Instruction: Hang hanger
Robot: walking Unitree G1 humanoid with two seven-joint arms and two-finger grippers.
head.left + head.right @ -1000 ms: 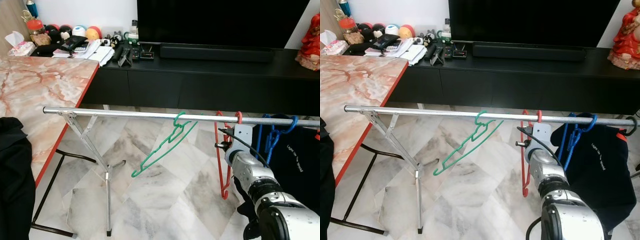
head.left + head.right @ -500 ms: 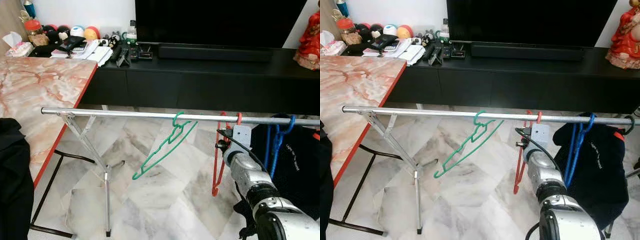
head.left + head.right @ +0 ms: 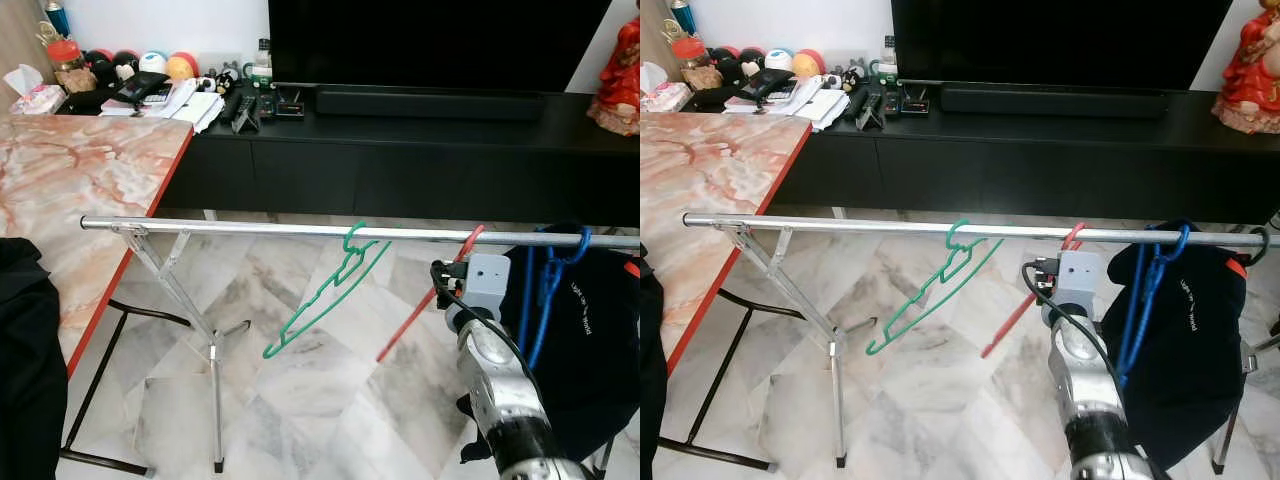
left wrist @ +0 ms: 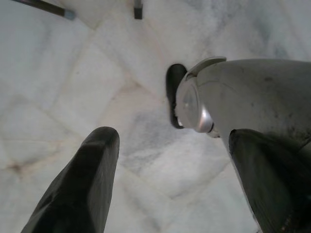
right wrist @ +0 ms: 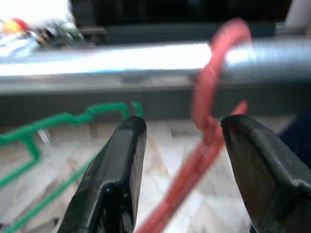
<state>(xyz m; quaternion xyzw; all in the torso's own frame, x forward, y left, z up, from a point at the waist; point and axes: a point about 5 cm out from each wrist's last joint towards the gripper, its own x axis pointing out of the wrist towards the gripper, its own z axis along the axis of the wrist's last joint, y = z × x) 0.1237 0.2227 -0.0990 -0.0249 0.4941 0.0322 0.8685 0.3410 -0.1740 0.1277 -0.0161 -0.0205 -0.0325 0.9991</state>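
A red hanger (image 3: 425, 310) hooks over the silver rail (image 3: 230, 228) and swings out at a slant toward the left. In the right wrist view its red hook (image 5: 210, 92) sits on the rail (image 5: 97, 60), and its body runs down between the black fingers (image 5: 119, 174) without touching either. My right gripper (image 5: 183, 126) is open, just below the rail. The right arm (image 3: 495, 350) reaches up under the hook. A green hanger (image 3: 325, 295) hangs tilted further left on the rail. My left gripper (image 4: 172, 141) is open and hangs over the marble floor.
A blue hanger (image 3: 545, 285) and a black garment (image 3: 595, 330) hang at the rail's right end. The rack's folding legs (image 3: 215, 400) stand at the left. A marble table (image 3: 80, 180) with black cloth (image 3: 25, 350) is at left, a black TV cabinet (image 3: 400, 165) behind.
The red hanger, which hung straight down, has swung out to the left with its hook on the rail. My right arm has drawn back slightly and risen.
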